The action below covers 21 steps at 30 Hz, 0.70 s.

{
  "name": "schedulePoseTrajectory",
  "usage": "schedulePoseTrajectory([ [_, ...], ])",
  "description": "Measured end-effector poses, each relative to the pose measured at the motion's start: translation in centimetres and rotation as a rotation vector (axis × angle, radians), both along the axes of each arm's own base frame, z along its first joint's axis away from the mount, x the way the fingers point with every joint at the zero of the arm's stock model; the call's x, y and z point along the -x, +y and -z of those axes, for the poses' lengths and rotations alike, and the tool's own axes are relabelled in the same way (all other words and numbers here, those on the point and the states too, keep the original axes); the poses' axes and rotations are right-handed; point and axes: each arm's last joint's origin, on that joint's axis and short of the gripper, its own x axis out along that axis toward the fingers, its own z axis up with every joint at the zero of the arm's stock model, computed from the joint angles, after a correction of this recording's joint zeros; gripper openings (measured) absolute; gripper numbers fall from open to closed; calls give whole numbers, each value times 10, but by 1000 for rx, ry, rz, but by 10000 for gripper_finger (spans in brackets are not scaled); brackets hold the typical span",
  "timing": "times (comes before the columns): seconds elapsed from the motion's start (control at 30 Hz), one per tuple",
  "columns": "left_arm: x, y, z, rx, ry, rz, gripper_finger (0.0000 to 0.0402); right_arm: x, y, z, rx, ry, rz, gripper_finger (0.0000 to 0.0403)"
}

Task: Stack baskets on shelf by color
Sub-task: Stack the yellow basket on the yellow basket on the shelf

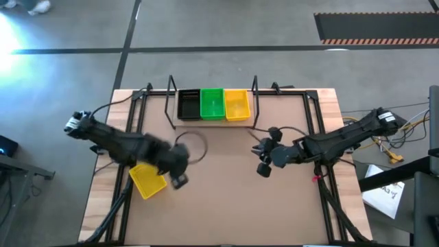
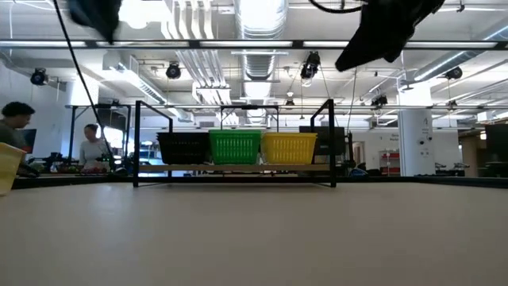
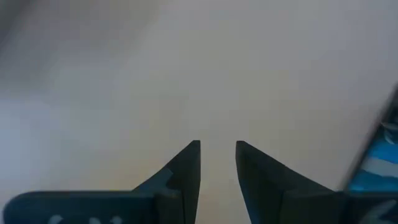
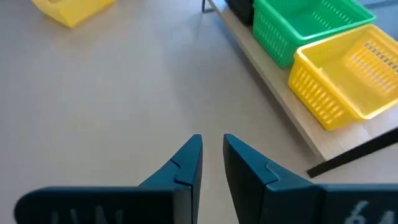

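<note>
Beyond the tan tabletop [image 2: 254, 238], two people [image 2: 94, 147] seemingly stand indoors.

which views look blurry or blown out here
High view: left arm smeared by motion, glare at the top-left floor. Low view: ceiling lights blown out, baskets sharp. Left wrist view: soft, featureless blur past the fingers. Right wrist view: crisp.

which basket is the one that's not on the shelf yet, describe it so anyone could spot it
Start at the shelf at the table's far edge, where black, green and yellow baskets sit in a row. Come toward the near left corner, by the left arm's tool: there a yellow basket lies alone on the bare tabletop. Unlike the yellow basket on the shelf, it sits askew with no neighbours.
</note>
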Motion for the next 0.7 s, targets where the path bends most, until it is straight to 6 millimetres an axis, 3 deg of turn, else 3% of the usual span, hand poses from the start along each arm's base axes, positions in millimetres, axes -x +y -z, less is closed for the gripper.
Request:
schedulePoseTrajectory([
  [0.2,49,-35,32,223,201,-113,84,-18,5,19,24,36,-15,57],
  [0.4,85,-57,62,225,345,-103,126,-27,9,19,3,39,-29,57],
  [0.6,94,-63,92,171,332,-93,212,-30,10,5,-3,1,-35,57],
  [0.7,95,-61,108,130,328,-105,232,-31,10,-3,-3,-24,-41,57],
])
